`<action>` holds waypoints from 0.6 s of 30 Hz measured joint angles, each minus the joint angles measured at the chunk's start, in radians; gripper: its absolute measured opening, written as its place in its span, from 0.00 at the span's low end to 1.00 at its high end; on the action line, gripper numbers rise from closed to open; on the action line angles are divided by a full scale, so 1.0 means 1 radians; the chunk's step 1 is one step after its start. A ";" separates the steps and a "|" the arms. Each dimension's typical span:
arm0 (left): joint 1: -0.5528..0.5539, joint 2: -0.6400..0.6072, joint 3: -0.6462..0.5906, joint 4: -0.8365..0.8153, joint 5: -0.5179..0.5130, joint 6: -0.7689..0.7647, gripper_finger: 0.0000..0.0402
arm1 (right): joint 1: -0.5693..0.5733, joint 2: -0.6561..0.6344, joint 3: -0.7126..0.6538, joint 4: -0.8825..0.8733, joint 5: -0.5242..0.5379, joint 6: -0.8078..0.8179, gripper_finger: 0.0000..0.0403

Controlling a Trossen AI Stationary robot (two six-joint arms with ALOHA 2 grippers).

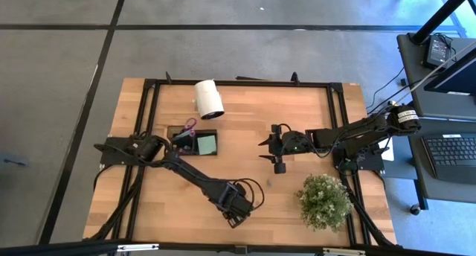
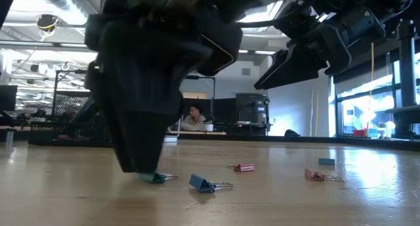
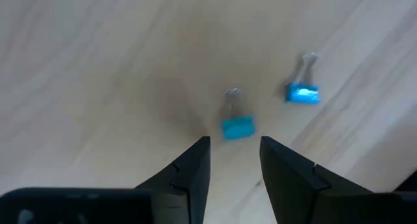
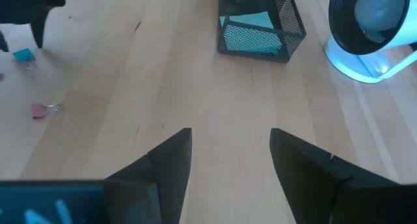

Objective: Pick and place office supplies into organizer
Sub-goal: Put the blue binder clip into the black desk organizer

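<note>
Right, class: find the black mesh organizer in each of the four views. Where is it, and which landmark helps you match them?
High view: organizer left of centre, just below the white roll.
Low view: not visible.
Left wrist view: not in it.
Right wrist view: organizer across the table, ahead of the right gripper.
Landmark: the white roll beside it in both views.

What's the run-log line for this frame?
left gripper: open, low over blue binder clip | right gripper: open, empty, waiting mid-table | organizer: holds sticky-note pad
</note>
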 joint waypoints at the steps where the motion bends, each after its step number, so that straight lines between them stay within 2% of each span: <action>1: 0.001 0.003 0.000 0.004 0.001 0.000 0.31 | 0.000 0.000 0.000 -0.002 0.000 0.000 0.52; 18: 0.031 0.017 0.003 -0.001 0.034 -0.020 0.30 | 0.000 0.000 0.000 -0.010 0.000 0.000 0.52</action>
